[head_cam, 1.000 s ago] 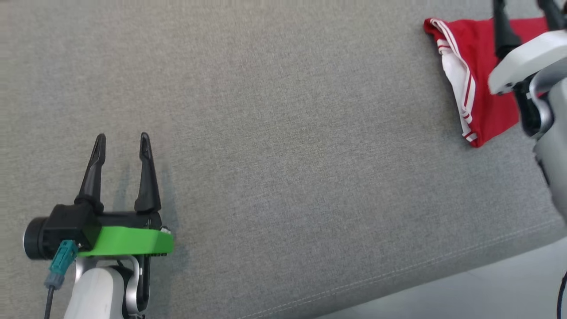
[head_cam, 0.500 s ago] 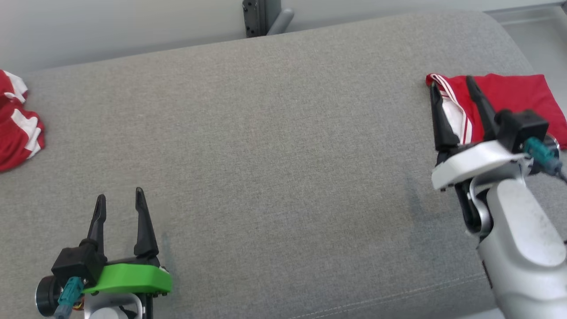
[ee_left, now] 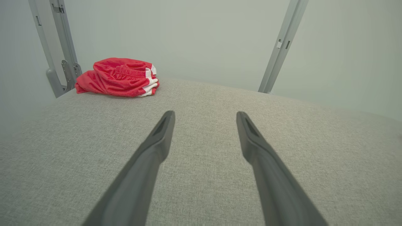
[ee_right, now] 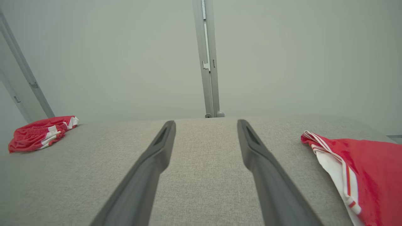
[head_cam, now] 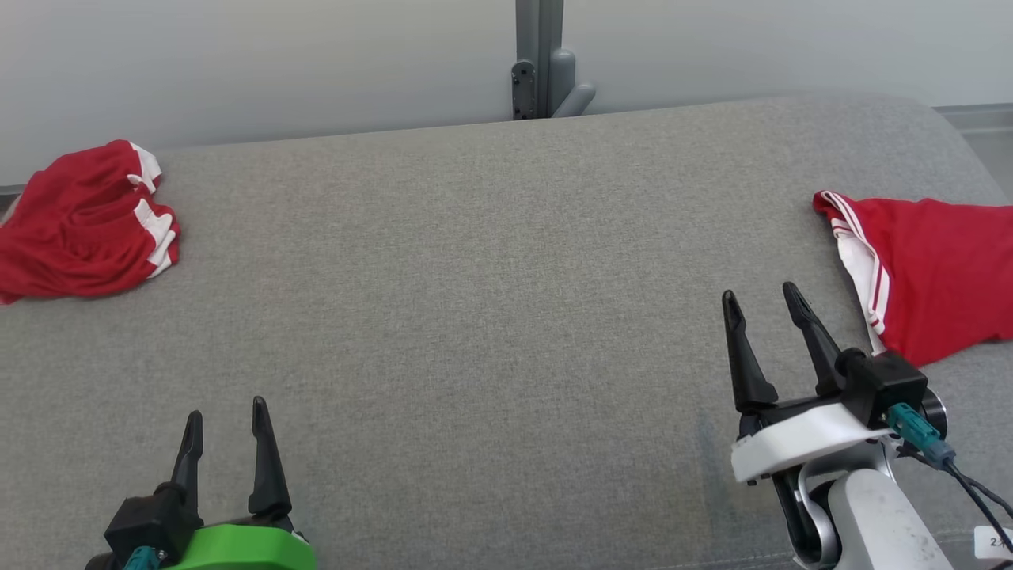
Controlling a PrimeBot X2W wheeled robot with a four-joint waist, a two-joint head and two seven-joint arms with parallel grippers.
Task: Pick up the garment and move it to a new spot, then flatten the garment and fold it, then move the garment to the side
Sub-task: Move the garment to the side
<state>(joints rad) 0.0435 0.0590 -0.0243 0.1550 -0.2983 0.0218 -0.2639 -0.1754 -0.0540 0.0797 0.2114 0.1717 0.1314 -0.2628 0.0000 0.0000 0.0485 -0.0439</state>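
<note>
Two garments: both are red with white trim and lie well apart on the grey cushion (head_cam: pixel 491 261), one at each end.
Folded garment (head_cam: pixel 942 269): it lies flat at the cushion's right end, with its white striped edge turned toward the middle. Its far right part runs off the head view.
Crumpled garment (head_cam: pixel 79 222): it is bunched in a heap at the far left corner, close to the back edge. The left wrist view shows a gathered waistband on top of the heap.
Left gripper (head_cam: pixel 225 409): it is low at the near left over bare cushion, with its fingers spread and nothing between them, pointing toward the back. The crumpled garment lies ahead and to its left, well apart.
Right gripper (head_cam: pixel 760 292): it is at the near right with its fingers spread and empty, leaning slightly left. The folded garment's striped edge is near its right finger but apart from it.
Connector (head_cam: pixel 918 431): a teal plug with a dark cable sits on the right wrist.
Post (head_cam: pixel 538 55): a grey metal upright stands behind the middle of the cushion's back edge, against a pale wall.
</note>
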